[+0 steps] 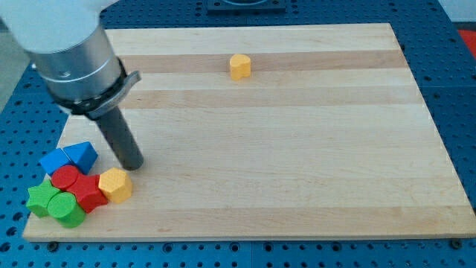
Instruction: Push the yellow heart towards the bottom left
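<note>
A yellow block, with an angular, six-sided outline, lies at the view's bottom left, touching the right side of a cluster of blocks. A second yellow block, small and with a rounded, notched top, sits alone near the view's top centre. The second of the two is the heart. My tip rests on the board just above and to the right of the bottom-left yellow block, very close to it or touching it. The rod slants up to the arm's grey body at the view's top left.
The cluster at the bottom left holds a blue cube, a blue triangle, two red blocks, a green star and a green cylinder. It lies close to the board's left edge and bottom edge.
</note>
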Robot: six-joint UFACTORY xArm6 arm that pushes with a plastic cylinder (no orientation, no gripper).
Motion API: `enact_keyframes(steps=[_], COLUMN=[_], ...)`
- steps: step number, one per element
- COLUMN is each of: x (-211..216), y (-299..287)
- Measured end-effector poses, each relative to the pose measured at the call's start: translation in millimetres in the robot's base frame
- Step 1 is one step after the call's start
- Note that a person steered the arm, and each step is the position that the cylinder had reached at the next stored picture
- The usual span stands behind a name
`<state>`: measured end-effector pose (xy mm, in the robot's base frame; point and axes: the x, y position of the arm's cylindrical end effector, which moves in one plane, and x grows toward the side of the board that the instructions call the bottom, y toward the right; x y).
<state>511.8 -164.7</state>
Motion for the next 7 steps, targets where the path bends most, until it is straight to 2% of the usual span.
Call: enact_keyframes(steps=[2,3,4,5,6,7], x=[-50,-88,-158,-219,-230,-209], y=[154,236,271,266,207,138])
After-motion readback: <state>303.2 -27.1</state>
